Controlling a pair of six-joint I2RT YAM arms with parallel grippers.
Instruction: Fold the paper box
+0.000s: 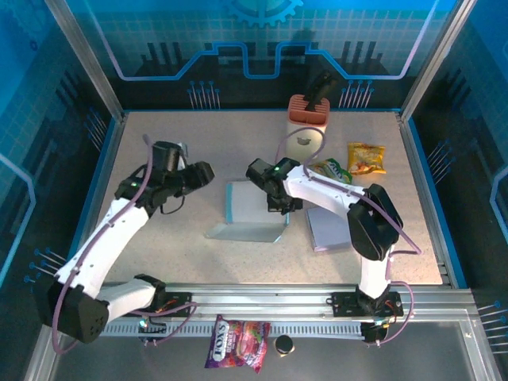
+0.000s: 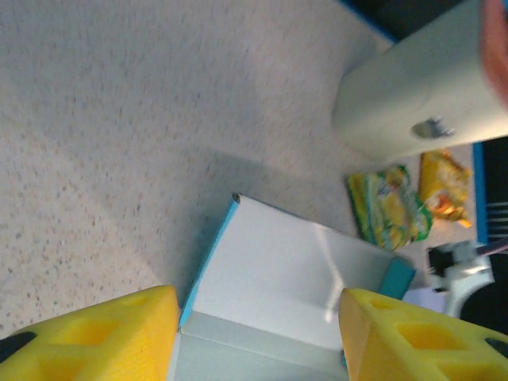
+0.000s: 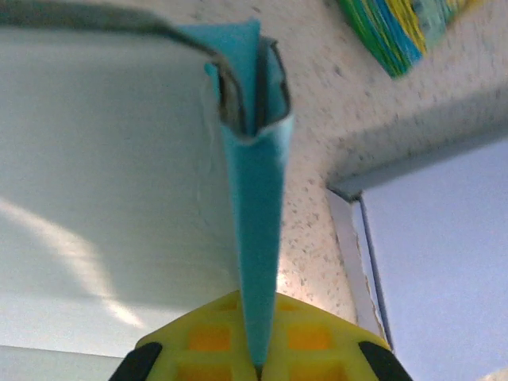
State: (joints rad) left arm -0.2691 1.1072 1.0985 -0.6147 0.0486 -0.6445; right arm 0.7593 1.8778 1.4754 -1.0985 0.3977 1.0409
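Right gripper (image 3: 258, 361) of mine is clamped on the teal flap (image 3: 258, 238) of the box (image 1: 246, 206) in the middle of the table (image 1: 198, 262), while my left gripper (image 1: 206, 171) hangs spread apart just left of it, holding nothing.

I see the speckled beige table (image 1: 159, 151) carrying a white-and-teal paper box (image 1: 250, 208) at its centre, a shallow lavender box (image 1: 327, 230) just right of it. At the far side stands a white canister (image 1: 306, 141), with a green packet (image 1: 332, 169) and a yellow packet (image 1: 367, 157) lying to its right.

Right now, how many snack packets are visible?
3: green packet and yellow packet side by side at the table's far right; pink packet on the ledge before the arms' bases. Arms may hide more.
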